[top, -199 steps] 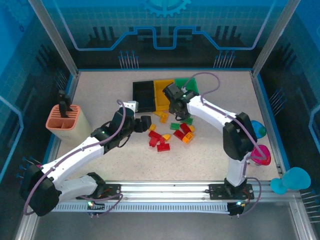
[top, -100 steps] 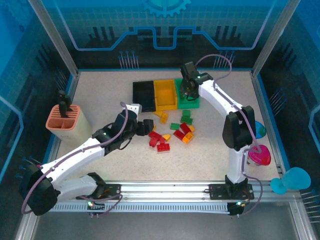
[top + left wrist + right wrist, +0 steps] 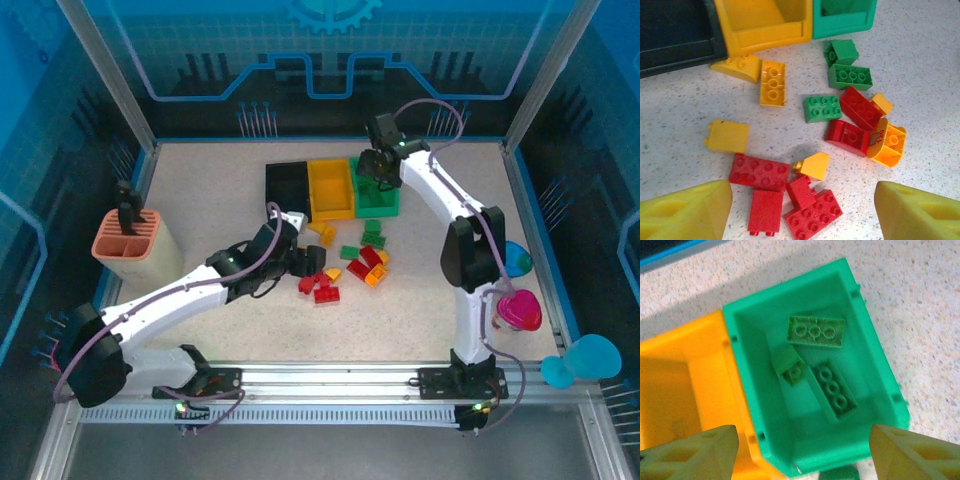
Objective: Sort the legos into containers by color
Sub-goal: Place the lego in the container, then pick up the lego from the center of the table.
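Right gripper [image 3: 802, 434] hangs over the green bin [image 3: 875, 365], jaws wide apart, nothing between them. Its yellow fingers [image 3: 690, 455] sit at the bottom corners of the wrist view. Three binned green bricks [image 3: 815, 331] lie inside: one flat by the far wall, one small one tipped near the middle, one long one angled toward the near right. The yellow bin [image 3: 670, 370] touches the green bin's left wall. In the top view the black bin [image 3: 287, 190], yellow bin and green bin stand side by side in a row at the far middle of the table [image 3: 200, 180]. Left gripper [image 3: 802, 192] hovers low over the loose pile, jaws apart, gripping nothing. Red bricks [image 3: 759, 171] lie on the table between and just ahead of its finger pads [image 3: 685, 210], four bunched together and touching. Two more red ones sit to the right beside an orange curved piece [image 3: 887, 145]. Loose yellow bricks [image 3: 772, 82] lie just in front of the yellow bin, one sloped piece touching its wall; another yellow block and a small yellow slope sit nearer the red bunch. Loose green bricks [image 3: 850, 76], three of them, lie just in front of the green bin, not in it. The salmon holder [image 3: 127, 240] stands at the table's left edge, well apart from the pile.
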Tool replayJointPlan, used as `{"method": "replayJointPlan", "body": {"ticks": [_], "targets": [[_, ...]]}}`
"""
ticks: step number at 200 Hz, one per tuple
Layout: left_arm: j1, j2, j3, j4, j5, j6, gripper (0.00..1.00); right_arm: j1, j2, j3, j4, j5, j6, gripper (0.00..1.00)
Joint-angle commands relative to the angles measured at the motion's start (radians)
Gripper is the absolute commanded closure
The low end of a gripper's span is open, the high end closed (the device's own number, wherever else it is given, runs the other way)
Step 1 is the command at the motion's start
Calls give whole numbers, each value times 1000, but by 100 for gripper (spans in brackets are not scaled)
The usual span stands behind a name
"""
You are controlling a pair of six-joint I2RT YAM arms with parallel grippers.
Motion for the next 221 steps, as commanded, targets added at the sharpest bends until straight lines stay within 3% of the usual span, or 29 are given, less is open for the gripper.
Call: {"method": "replayJointPlan", "body": {"ticks": [1,39,88,147,221], "targets": [[-9,80,80,-48,67,18,24,4,-164,-155,83,-56,-13,29],[-22,277,223,-129,113,33,22,8,-346,-437,262,-160,-30,29],[-24,501,407,-221,113,25,23,6,-477,-611,323,-200,-43,29],[-38,692,566,-305,103,55,24,-8,-539,-718,360,-210,-40,29],[-39,809,683,-347,77,71,25,-22,-569,-777,386,-219,-31,29]]}}
